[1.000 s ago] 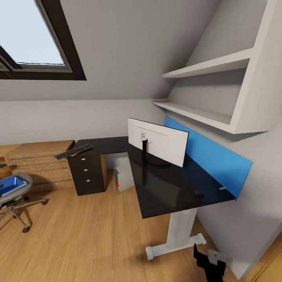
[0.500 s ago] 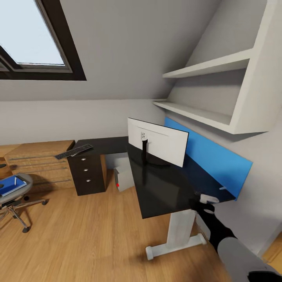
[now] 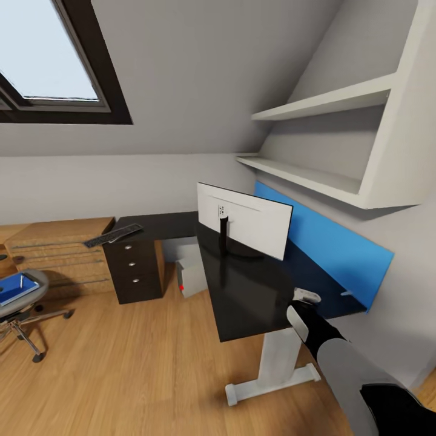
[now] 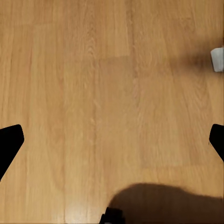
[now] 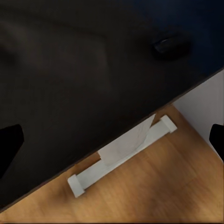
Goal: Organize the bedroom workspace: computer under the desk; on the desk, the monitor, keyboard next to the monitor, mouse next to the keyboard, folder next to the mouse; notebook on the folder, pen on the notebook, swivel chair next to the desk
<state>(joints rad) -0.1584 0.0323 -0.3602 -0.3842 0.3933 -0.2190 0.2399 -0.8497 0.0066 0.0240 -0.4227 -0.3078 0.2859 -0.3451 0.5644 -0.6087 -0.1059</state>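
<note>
Right wrist view — mouse beyond open right end effector.

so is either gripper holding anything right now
No. Both wrist views show the fingers spread wide with nothing between them. The right gripper hovers over the desk near the mouse, not touching it.

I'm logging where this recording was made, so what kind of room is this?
Probably a home office corner in an attic room: a sloped ceiling with a skylight, an L-shaped black desk carrying a monitor, and a swivel chair on the wood floor.
</note>
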